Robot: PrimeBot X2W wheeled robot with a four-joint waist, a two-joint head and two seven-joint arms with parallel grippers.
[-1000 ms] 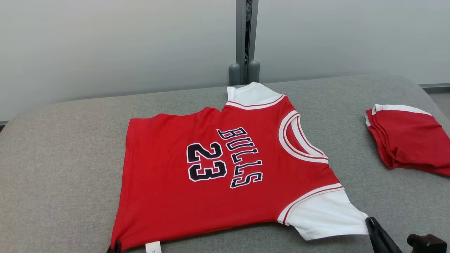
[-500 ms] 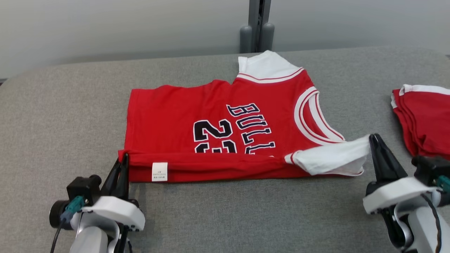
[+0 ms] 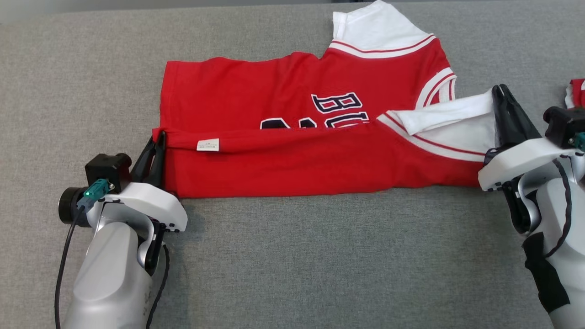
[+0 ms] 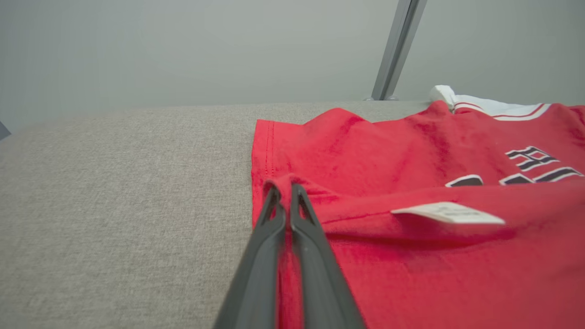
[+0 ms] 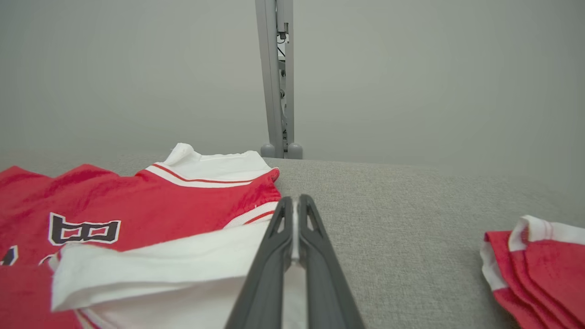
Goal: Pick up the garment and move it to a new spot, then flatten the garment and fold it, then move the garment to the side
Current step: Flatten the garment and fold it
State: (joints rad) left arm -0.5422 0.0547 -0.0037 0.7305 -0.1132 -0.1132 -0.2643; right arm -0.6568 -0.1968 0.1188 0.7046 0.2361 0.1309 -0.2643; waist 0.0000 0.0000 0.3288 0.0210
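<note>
- A red basketball jersey (image 3: pixel 292 91) with white sleeves lies across the middle of a grey fabric-covered tabletop (image 3: pixel 320 260), collar toward the robot's right.
- Its near long edge is lifted and turned over the front, making a red flap (image 3: pixel 292 169) that covers the lower part of the black lettering (image 3: pixel 340 103); only the tops of the letters and numerals show.
- A small white label (image 3: pixel 208 145) sits on the upturned edge of the flap, near its left end.
- The left tool (image 3: pixel 159 137) is clenched on the jersey's near hem corner; in the left wrist view the two dark fingers (image 4: pixel 269 237) press together with red cloth pinched at the left tool's (image 4: pixel 283 187) tips.
- The right tool (image 3: pixel 502 87) is clenched on the edge of the near white sleeve (image 3: pixel 457 123), holding it up and over the collar area; in the right wrist view white cloth is caught between the closed fingers of the right tool (image 5: pixel 295 198).
- The far white sleeve (image 3: pixel 374 27) lies flat at the tabletop's far side.
- A stack of folded red and white garments (image 5: pixel 539 269) rests well apart on the robot's right.
- A grey metal post (image 5: pixel 276 77) stands behind the tabletop against a pale wall.
</note>
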